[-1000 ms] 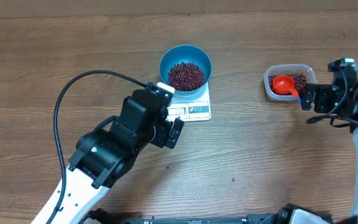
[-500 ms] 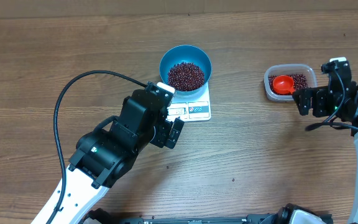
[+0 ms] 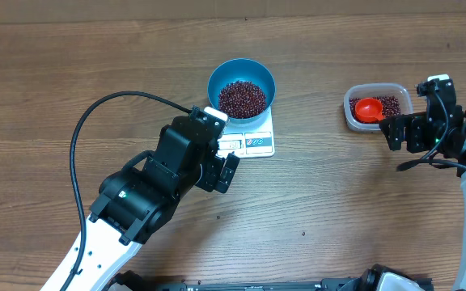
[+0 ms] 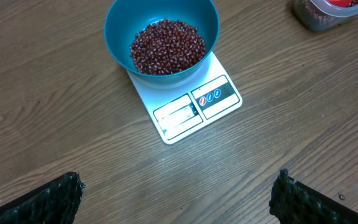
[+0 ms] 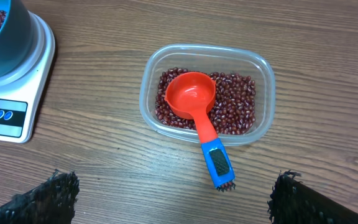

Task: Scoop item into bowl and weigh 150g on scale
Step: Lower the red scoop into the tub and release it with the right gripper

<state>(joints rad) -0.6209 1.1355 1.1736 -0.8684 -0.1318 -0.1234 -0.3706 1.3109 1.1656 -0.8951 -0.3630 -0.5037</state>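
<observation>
The right arm seems slightly shifted. The right gripper gapes empty, and the red plastic scoop points its blue handle at it from the clear tub. Small red-brown beans lie in the round blue bowl on the white scale. The left gripper is open too.

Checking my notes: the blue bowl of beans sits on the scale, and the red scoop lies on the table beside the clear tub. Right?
No: the scoop lies in the tub, cup on the beans, handle over the rim, as the right wrist view shows. The bowl does sit on the scale.
</observation>
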